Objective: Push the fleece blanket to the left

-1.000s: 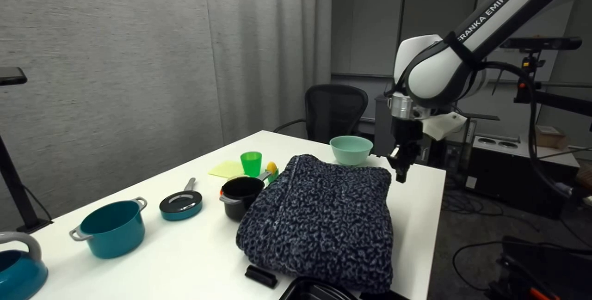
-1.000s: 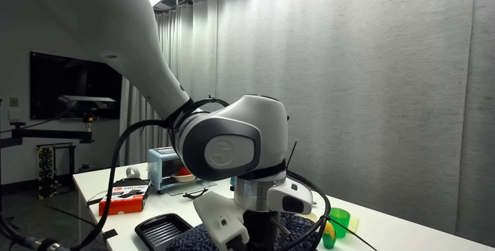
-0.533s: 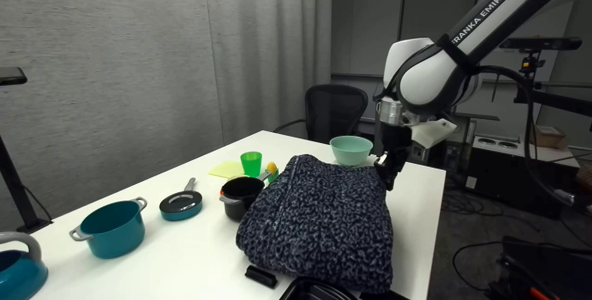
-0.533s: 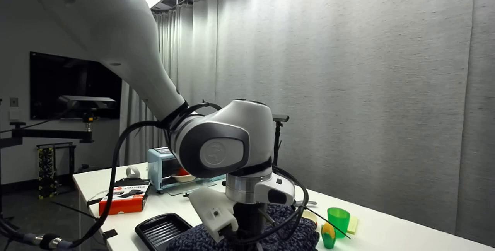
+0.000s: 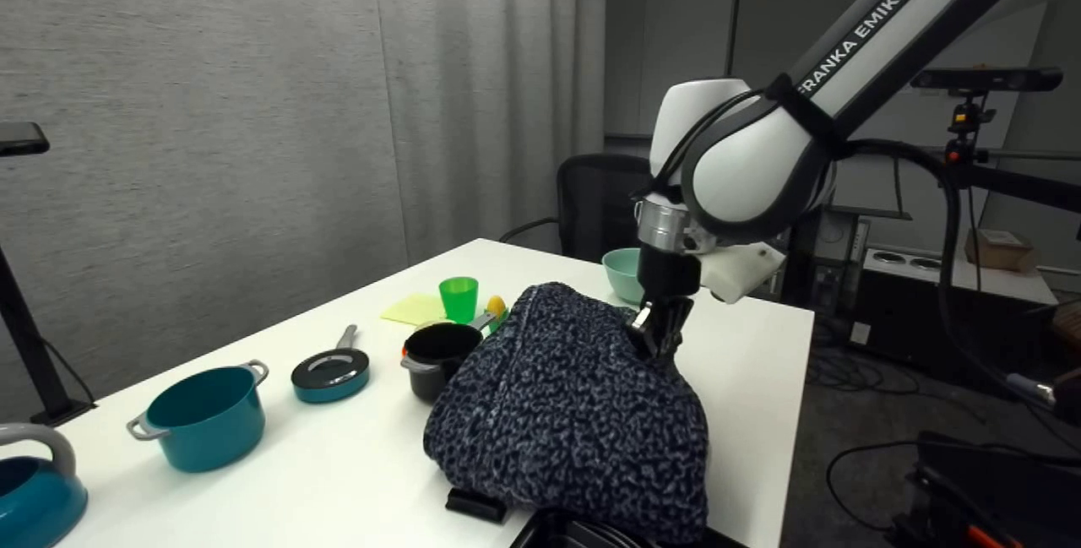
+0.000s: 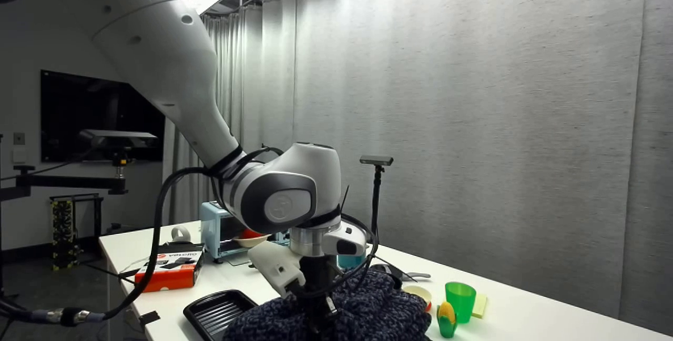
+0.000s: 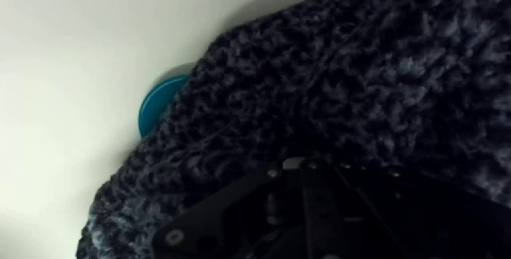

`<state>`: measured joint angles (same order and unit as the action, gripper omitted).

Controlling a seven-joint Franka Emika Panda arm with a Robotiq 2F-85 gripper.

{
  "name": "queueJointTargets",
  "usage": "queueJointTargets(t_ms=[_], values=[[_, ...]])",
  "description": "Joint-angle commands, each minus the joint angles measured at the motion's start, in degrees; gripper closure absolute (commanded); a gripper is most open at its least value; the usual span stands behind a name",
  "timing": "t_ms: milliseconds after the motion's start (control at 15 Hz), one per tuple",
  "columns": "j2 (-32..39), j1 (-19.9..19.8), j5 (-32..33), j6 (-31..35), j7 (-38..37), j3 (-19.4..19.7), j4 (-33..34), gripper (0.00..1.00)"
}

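In an exterior view the fleece blanket is lying in a dark, speckled heap on the white bench, at six o'clock of the view. The robot arm is slanting in from two o'clock, and the jaws are pressing into the blanket's edge at its own two o'clock, where the fleece is sagging in a dent. In the wrist view the jaws are lying together; whether any fabric is sitting between their dim tips I cannot tell. Just beside the blanket at ten o'clock a black pot is standing, with a green cup showing beyond it between ten and eleven. A mint bowl is sitting at one o'clock, partly hidden behind the arm. Toward nine o'clock a teal pan with a black top is resting well apart, and a two-handled teal pot is standing farther out. In an exterior view a ridged black tray is sitting just beside the blanket at nine o'clock, while a yellow-and-green corn cob is standing at three. In the wrist view a teal rounded edge is peeking past the blanket at nine o'clock; whose it is I cannot tell
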<state>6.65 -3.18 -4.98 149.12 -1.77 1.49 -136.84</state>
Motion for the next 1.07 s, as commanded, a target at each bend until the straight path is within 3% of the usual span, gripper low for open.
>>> queueJointTargets(t_ms=[0, 200, 267, 1000], values=[[3.11, 1.8, -1.27, 0.75, -2.27, -1.33, 4.22, 1.0], [2.08, 1.89, -1.03, -3.18, -1.25, -1.72, 5.63, 1.0], [1.86, 1.57, -0.1, -0.87, -1.61, -1.07, 3.6, 0.99], [1.79, 1.6, -0.1, -2.32, -1.59, -1.15, 4.5, 0.99]])
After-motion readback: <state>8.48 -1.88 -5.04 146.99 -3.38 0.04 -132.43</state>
